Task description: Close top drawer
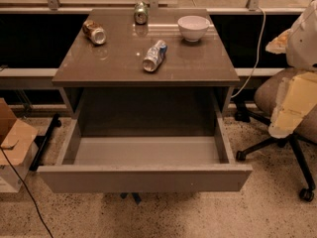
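The top drawer (143, 178) is pulled far out of the grey-brown cabinet toward me. Its plain flat front has no handle, and its lighter grey inner floor (146, 150) holds nothing. My gripper (286, 123) shows as a pale cream shape at the right edge of the camera view, below the white arm (304, 38). It hangs to the right of the drawer's right front corner, in front of an office chair, and does not touch the drawer.
The cabinet top (114, 58) carries a white bowl (193, 28), a lying bottle (154, 56), a tipped can (94, 32) and an upright can (141, 12). An office chair (270, 93) stands at the right. A cardboard box (14, 143) and a cable lie at the left.
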Robot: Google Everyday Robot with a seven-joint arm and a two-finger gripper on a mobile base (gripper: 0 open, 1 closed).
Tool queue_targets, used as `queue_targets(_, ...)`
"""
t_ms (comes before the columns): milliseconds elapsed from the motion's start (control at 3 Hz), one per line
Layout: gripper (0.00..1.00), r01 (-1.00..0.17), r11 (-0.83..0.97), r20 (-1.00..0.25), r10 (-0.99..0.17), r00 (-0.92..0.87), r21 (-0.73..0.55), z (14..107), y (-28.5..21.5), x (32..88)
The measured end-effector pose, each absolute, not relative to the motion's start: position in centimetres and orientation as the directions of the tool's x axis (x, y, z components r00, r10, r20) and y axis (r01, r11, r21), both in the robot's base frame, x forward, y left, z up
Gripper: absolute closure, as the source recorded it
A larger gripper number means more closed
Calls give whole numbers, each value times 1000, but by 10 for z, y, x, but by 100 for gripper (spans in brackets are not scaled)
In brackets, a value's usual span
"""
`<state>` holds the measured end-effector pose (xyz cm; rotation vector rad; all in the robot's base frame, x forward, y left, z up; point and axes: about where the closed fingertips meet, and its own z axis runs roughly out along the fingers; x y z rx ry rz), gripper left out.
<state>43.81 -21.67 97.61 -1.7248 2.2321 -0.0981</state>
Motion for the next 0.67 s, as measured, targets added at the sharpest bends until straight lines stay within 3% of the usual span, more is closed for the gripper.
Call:
queue_targets(333,2,-931,270,-207,-953,-221,-247,977,-216,438)
queue_targets(667,24,-929,270,-207,-953,-220,-253,978,-215,438)
